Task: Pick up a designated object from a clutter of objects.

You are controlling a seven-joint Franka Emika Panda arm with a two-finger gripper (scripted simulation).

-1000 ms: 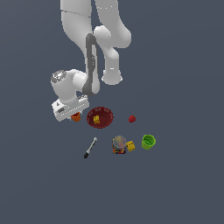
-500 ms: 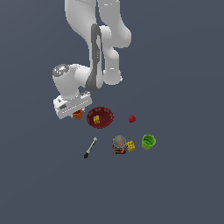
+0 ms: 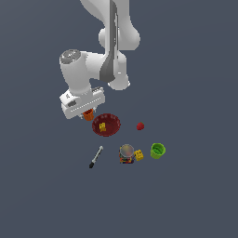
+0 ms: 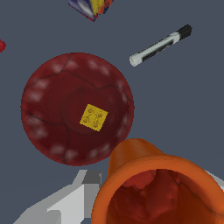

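**A:** Where was the orange cup (image 3: 88,115) at that moment?

**B:** Tucked right under the gripper (image 3: 87,113), just beside the dark red bowl (image 3: 112,128) on the exterior view's left. Only its lower part showed below the white hand. In the wrist view the orange cup (image 4: 157,188) filled the near corner, mouth open toward the camera, with a grey finger (image 4: 83,188) lying against its side.

**A:** So were the fingers clenched on it?

**B:** One finger sat against the cup wall; the other was hidden behind the cup, so I could not tell whether they were clamped or loose.

**A:** And the rest of the clutter?

**B:** A small yellow block (image 4: 94,117) lay inside the bowl. The black-tipped marker (image 3: 96,157) lay on the floor in front of the bowl, apart from it. A can (image 3: 126,153) stood with a second yellow block (image 3: 138,155) touching it, and the lime-green cup (image 3: 157,150) was just beyond that. The small red ball (image 3: 140,126) rested near the bowl on the exterior view's right, not touching it.
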